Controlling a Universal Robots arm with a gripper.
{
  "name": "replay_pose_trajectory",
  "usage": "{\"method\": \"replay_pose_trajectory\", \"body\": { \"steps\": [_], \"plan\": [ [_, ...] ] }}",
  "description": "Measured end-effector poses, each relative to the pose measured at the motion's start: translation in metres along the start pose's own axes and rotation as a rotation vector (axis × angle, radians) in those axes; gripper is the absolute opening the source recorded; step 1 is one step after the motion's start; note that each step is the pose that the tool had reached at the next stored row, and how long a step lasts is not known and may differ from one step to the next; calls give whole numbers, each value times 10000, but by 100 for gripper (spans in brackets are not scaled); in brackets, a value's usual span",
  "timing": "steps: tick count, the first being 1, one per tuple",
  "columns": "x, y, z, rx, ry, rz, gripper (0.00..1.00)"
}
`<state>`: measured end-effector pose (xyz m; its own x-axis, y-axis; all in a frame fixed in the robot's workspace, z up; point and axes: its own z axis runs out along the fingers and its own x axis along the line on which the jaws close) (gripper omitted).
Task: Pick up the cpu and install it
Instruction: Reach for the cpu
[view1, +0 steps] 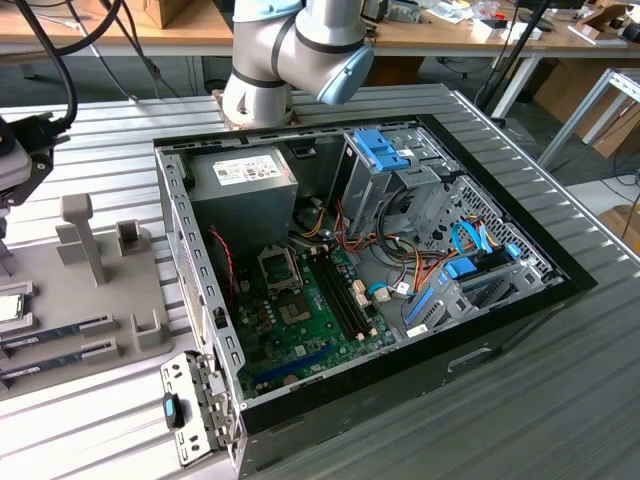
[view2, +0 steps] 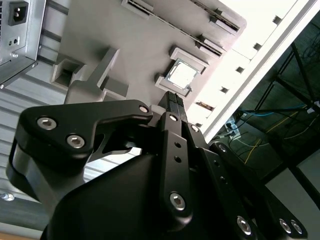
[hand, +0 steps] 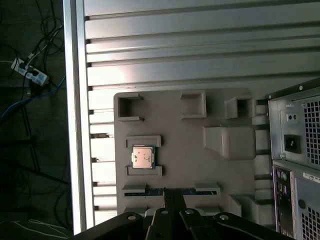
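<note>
While hovering near cpu, nested flat in grey fixture tray pocket at exterior view's left edge for clean pickup, holds gripper clenched, empty.

Cpu shiny metal top; tray matt grey plastic; table ribbed metal.

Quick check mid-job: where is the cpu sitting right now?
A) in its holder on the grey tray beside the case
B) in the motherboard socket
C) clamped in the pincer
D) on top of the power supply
A: in the first wrist view the cpu lies on the grey tray, clear of the pincer.
</note>
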<state>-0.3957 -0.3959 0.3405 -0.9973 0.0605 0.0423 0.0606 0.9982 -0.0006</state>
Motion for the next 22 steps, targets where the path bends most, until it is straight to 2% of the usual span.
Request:
{"method": "replay_pose_trajectory", "body": {
  "steps": [22],
  "plan": [
    [59,3,38,0,1,0,11]
  ]
}}
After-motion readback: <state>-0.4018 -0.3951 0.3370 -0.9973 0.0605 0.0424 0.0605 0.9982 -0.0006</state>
